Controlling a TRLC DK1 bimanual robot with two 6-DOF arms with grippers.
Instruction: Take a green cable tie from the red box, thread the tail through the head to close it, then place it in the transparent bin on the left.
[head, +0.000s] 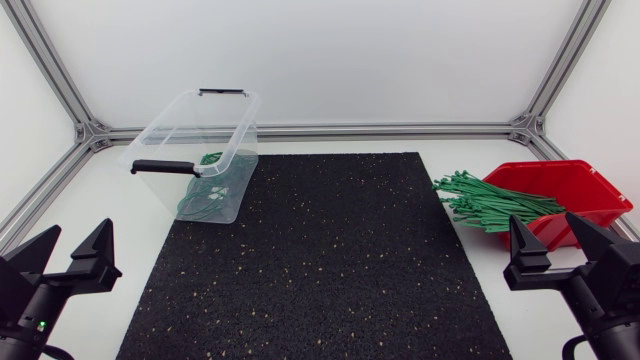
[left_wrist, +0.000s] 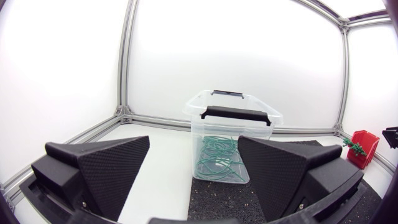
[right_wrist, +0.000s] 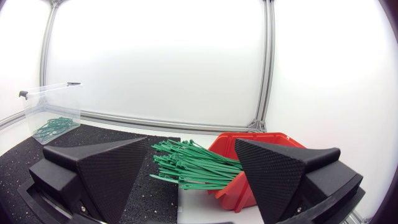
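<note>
The jaws are held wide apart on the left gripper (head: 77, 230) and the right gripper (head: 543, 220), nothing gripped; green cable ties (head: 490, 203) are piled in the red box (head: 588, 188).

Matte black left claw (head: 78, 228), right claw (head: 543, 220), textured wedges, perhaps green light (head: 38, 324)

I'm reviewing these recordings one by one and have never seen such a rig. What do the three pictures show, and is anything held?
This is a two-armed robot at a table. The head view looks down from above; the other two come from a camera on each wrist, so the black wedges there are that arm's own gripper. The left gripper and right gripper are open and hold nothing. On the table lie a black mat, a transparent bin with looped green ties inside, and a red box with straight green cable ties sticking out.
</note>
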